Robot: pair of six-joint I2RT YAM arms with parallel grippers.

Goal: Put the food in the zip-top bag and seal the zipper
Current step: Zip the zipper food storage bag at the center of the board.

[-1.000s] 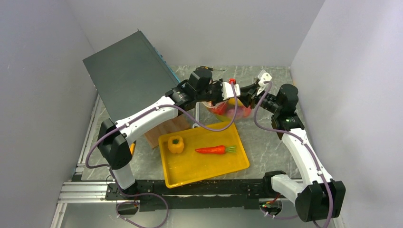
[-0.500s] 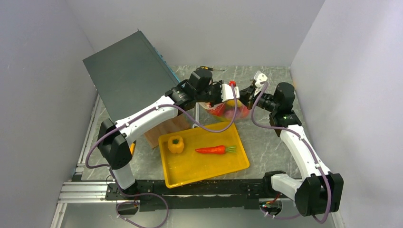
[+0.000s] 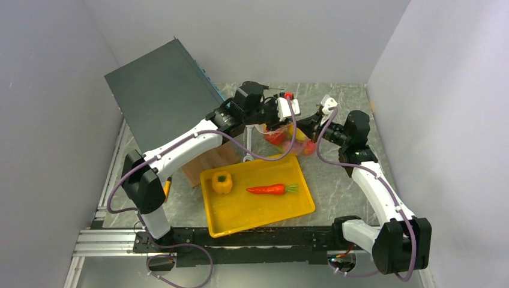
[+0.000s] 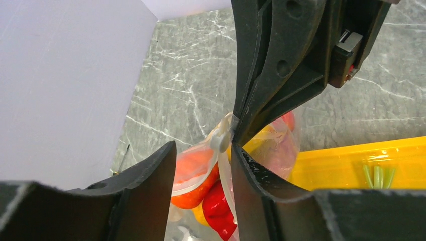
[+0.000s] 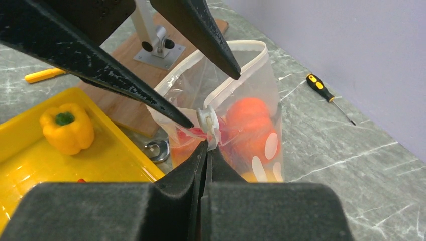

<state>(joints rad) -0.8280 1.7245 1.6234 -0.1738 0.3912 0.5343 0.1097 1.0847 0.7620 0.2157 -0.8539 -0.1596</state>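
opened the left gripper (image 4: 203, 149), now spread around the mouth of the zip-top bag (image 5: 263, 95) beyond the yellow tray (image 3: 252, 211), pinching the zipper (image 5: 236, 83) tight with the right gripper (image 5: 207, 146); likely soft, slick, sagging with food (image 5: 248, 118), best gripped on the stiffer strip.

One yellow pepper (image 3: 222, 182), one carrot (image 3: 271, 189), one yellow tray (image 3: 252, 211), one zip-top bag (image 5: 246, 125), one screwdriver (image 5: 329, 98).

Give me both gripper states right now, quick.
Left gripper: open, straddling the zip-top bag, not gripping it.
Right gripper: shut on the zipper at the bag's mouth.
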